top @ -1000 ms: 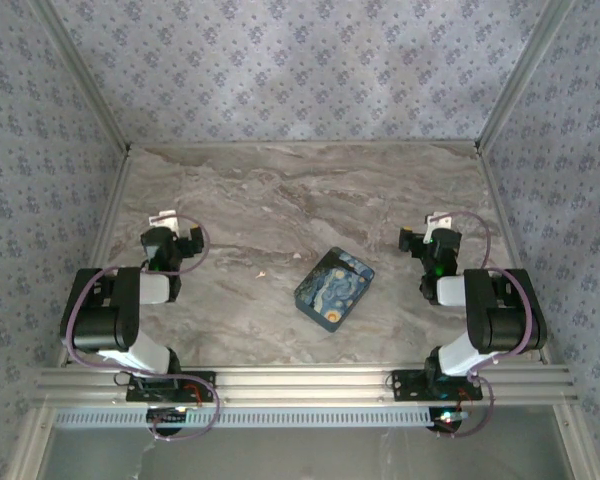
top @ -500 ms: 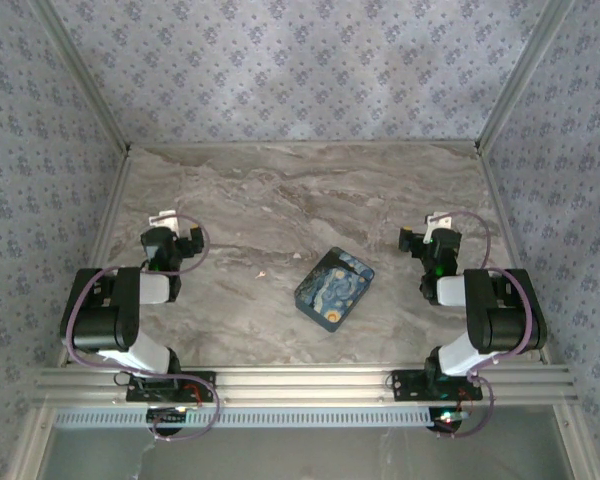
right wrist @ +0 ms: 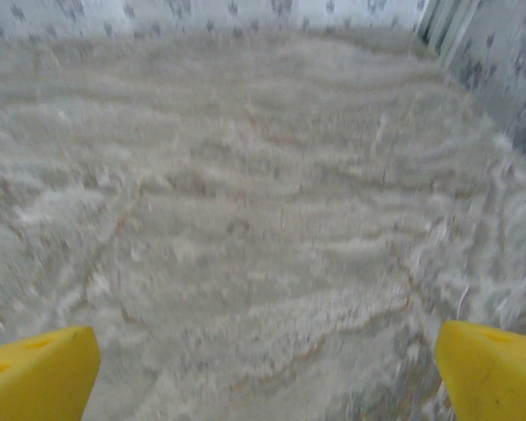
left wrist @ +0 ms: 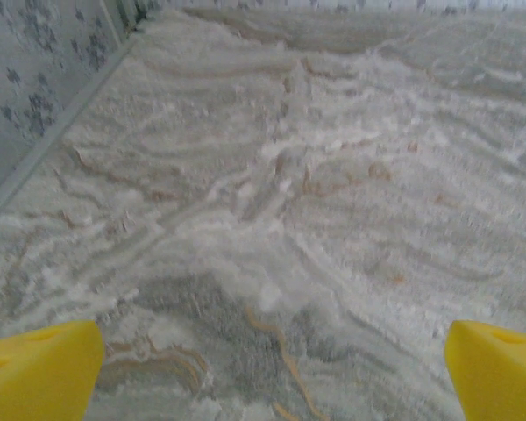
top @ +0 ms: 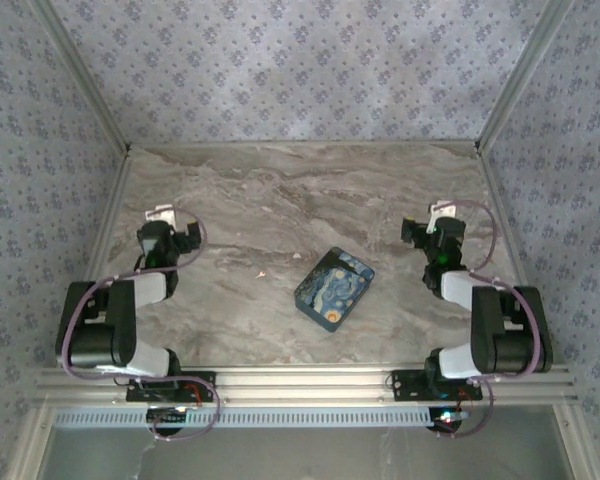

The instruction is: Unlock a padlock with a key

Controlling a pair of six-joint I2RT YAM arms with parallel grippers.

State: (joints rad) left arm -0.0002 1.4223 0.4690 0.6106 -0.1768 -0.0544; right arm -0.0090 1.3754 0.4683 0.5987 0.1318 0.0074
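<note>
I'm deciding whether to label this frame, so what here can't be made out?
Inside of the box: top view, closed lid hides it.
Pale speck on the table: top view, too small to identify.
Grain of the table: right wrist view, blurred.
Fingers of the left gripper: left wrist view, cut by bottom edge.

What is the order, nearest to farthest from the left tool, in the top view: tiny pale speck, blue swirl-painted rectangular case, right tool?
1. Tiny pale speck, left of centre.
2. Blue swirl-painted rectangular case, centre.
3. Right tool, far right side.
</note>
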